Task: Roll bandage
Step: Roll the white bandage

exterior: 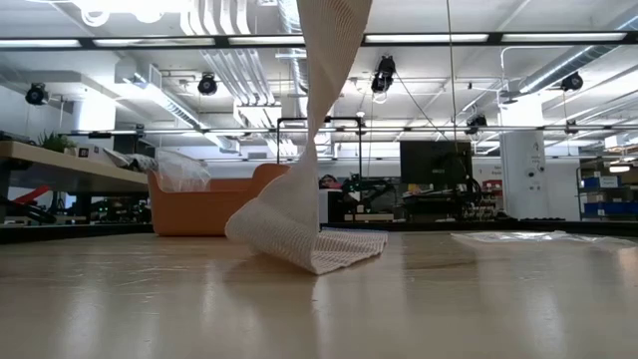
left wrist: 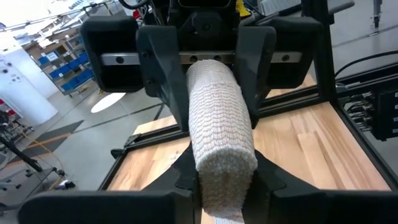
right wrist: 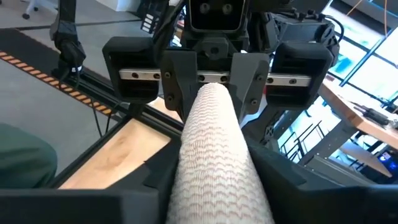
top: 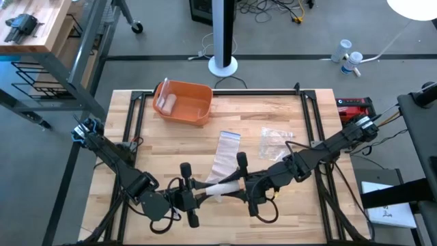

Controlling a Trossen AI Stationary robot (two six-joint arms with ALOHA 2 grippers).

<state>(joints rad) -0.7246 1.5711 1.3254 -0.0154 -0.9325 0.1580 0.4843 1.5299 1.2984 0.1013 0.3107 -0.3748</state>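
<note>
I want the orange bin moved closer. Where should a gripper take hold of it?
Grip the orange bin by its near long rim, coming straight down. It sits open-topped with thin walls, and the packet inside lies toward the other end.

The orange plastic bin [top: 183,102] blocks the far left of the wooden surface [top: 136,147]; a crinkled clear plastic wrapper [top: 276,142] lies centre-right. The loose end of the bandage lies between them.
</note>
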